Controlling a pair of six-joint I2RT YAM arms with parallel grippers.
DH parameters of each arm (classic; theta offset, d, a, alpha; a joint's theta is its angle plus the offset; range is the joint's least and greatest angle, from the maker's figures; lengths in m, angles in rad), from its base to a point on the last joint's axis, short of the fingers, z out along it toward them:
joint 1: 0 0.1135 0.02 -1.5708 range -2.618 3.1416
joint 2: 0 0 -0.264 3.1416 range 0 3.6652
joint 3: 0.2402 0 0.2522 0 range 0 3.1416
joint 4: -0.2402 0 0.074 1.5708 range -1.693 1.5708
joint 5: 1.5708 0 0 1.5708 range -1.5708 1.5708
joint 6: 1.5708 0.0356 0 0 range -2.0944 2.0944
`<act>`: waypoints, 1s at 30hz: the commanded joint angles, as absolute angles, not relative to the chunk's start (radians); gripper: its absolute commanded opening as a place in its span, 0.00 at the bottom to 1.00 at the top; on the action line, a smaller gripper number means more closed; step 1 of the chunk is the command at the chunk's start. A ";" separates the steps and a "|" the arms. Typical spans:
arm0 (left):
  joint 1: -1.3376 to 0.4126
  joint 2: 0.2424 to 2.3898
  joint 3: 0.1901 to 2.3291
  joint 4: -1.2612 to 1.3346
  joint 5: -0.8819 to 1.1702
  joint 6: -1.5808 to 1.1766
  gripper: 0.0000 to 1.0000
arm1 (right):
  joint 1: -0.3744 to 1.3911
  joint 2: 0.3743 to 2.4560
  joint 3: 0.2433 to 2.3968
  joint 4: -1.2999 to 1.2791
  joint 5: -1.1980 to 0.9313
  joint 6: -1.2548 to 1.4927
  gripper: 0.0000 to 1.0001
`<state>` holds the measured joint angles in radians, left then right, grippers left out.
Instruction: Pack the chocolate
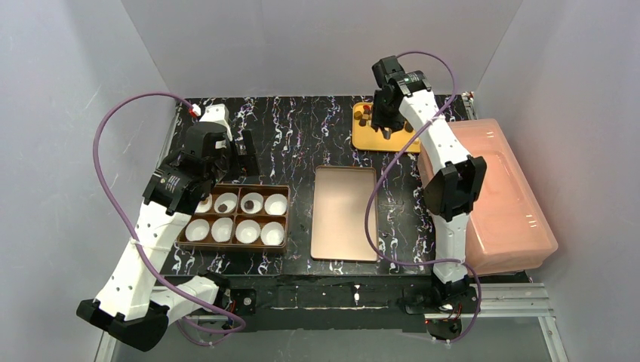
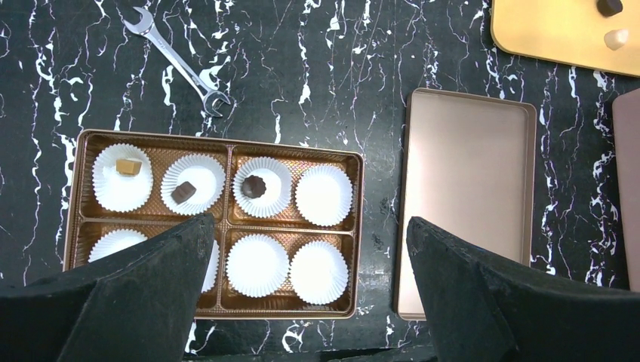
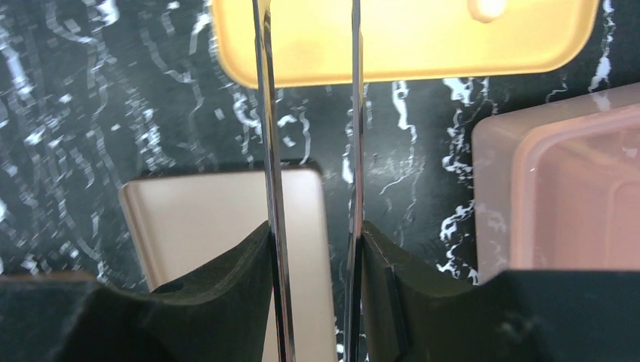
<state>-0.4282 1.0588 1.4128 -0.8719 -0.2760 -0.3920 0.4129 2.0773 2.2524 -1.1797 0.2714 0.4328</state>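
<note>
Top view: the right gripper (image 1: 383,115) is reaching over the yellow tray (image 1: 362,140) at the far edge, where the loose chocolate (image 1: 366,113) is lying. The left gripper (image 1: 235,148) is hanging above the box (image 1: 281,246) of paper cups (image 1: 248,231). The lid (image 1: 346,213) is lying between box and tray, apart from both. The step in hand looks like a pick from the tray.

Left wrist view: the left fingers (image 2: 151,294) are standing spread wide and holding nothing. Three far-row cups are each carrying a packed piece (image 2: 254,185). The fourth, an empty cup (image 2: 324,194), is probably the best next target, and the near row is showing only white paper.

Right wrist view: the right gripper is pinching what look like thin metal tongs (image 3: 272,151), with the blades standing narrowly apart. Nothing is showing between the blades, but their tips are running past the top edge over the tray, so I cannot tell whether a piece is caught.

To do the pick well, the blades should be straddling one piece alone. They should be closing gently and lifting straight up. The carry should be passing clear of the lid and lowering into the cup's middle without crushing its pleats.
</note>
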 commanded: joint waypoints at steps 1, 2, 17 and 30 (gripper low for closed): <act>-0.425 1.044 1.412 -0.870 -0.280 -0.375 0.99 | 0.355 2.140 2.307 -1.183 0.321 0.421 0.49; -0.425 1.043 1.413 -0.870 -0.280 -0.374 1.00 | 0.342 2.150 2.312 -1.181 0.318 0.422 0.49; -0.425 1.051 1.425 -0.880 -0.284 -0.367 0.99 | 0.230 2.253 2.362 -1.119 0.298 0.431 0.48; -0.426 1.061 1.445 -0.899 -0.290 -0.363 1.00 | 0.185 2.312 2.366 -1.090 0.247 0.448 0.46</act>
